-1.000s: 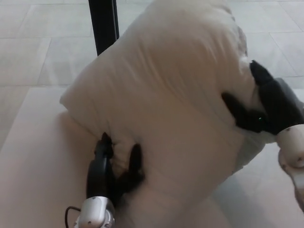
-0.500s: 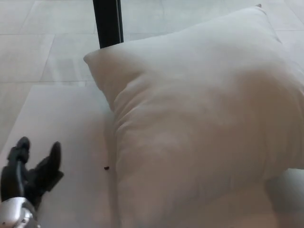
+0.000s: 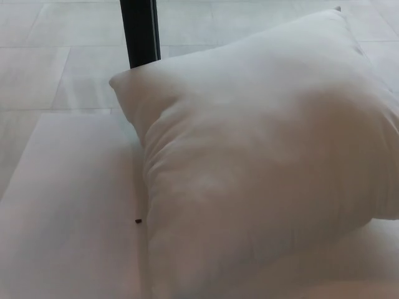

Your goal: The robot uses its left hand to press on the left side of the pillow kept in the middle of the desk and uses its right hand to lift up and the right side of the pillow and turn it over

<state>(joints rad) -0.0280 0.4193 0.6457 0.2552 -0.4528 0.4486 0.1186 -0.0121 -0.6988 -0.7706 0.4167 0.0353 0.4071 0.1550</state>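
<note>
Head view: pillow lying flat on desk, right of centre; left hand gone from frame since half a second ago, right also absent, finger state unknown; looks flipped, task likely done

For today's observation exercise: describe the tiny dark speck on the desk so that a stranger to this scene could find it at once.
Start from the big white pillow that fills most of the pale desk. Look just off its left edge, low down, on the bare desk surface. There lies the speck, the only dark mark on that pale surface, far smaller than the black post at the top.
</note>
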